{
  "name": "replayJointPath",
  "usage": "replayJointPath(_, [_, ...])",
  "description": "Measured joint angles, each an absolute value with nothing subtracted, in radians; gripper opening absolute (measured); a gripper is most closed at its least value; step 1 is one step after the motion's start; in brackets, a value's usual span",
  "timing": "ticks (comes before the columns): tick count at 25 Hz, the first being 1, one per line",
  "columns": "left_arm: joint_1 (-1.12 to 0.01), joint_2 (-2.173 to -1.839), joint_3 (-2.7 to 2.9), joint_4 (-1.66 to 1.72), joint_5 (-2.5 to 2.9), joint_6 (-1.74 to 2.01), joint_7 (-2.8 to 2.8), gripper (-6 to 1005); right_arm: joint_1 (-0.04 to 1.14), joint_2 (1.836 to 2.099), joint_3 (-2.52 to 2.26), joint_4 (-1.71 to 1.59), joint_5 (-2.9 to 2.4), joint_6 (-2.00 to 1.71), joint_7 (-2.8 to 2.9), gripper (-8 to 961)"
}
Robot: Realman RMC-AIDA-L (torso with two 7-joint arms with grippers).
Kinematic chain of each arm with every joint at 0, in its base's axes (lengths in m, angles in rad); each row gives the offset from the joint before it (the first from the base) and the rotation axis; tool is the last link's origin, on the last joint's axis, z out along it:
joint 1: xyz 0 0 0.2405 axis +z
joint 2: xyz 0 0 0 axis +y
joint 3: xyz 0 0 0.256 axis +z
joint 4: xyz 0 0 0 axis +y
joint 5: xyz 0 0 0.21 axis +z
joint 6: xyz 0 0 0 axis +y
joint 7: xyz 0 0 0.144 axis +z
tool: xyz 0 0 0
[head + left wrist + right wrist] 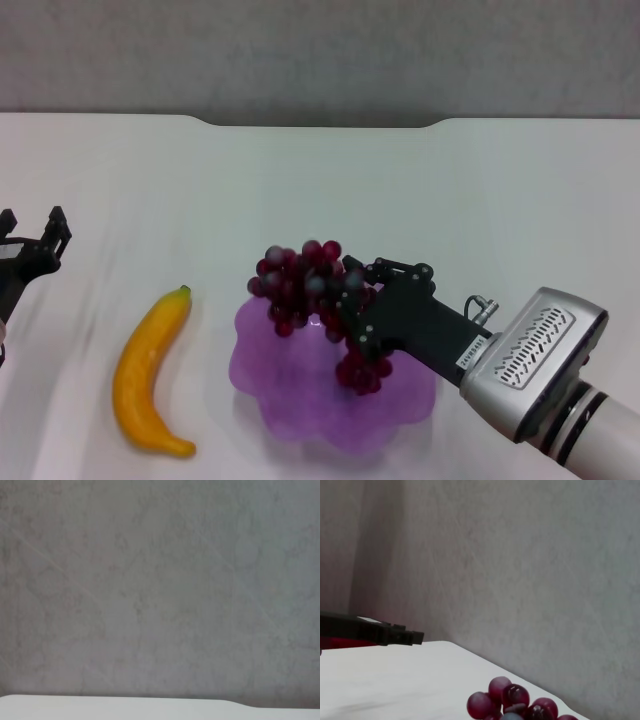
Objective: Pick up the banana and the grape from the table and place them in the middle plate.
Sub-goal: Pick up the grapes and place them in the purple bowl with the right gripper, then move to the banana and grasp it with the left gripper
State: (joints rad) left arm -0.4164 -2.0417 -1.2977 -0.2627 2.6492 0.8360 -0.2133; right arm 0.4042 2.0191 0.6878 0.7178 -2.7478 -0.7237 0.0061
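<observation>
The grape bunch, dark red-purple, hangs from my right gripper, which is shut on it above the middle plate, a translucent purple dish with a wavy rim. Part of the bunch reaches past the plate's far edge. A few grapes show in the right wrist view. The banana, yellow-orange with a dark stem tip, lies on the white table to the left of the plate. My left gripper is open and empty at the far left, apart from the banana.
The table's notched far edge meets a grey wall. The left wrist view shows only the wall and a strip of table. The other arm's dark finger shows in the right wrist view.
</observation>
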Motion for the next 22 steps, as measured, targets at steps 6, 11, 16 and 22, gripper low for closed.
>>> replayJointPath(6, [-0.417, -2.043, -1.298, -0.263, 2.649, 0.836, -0.213, 700, 0.406, 2.019, 0.684, 0.708, -2.749, -0.736, 0.001, 255])
replayJointPath(11, [-0.417, -2.043, -1.298, -0.263, 2.649, 0.836, -0.213, 701, 0.409, 2.019, 0.686, 0.684, -2.749, -0.769, -0.003, 489])
replayJointPath(16, [-0.417, -2.043, -1.298, -0.262, 2.649, 0.836, -0.214, 702, 0.409, 2.019, 0.747, 0.579, -2.717, -0.923, -0.002, 684])
replayJointPath(22, [-0.417, -2.044, -1.298, -0.262, 2.649, 0.836, -0.214, 704, 0.401, 2.015, 0.777, 0.427, -2.469, -1.053, 0.003, 757])
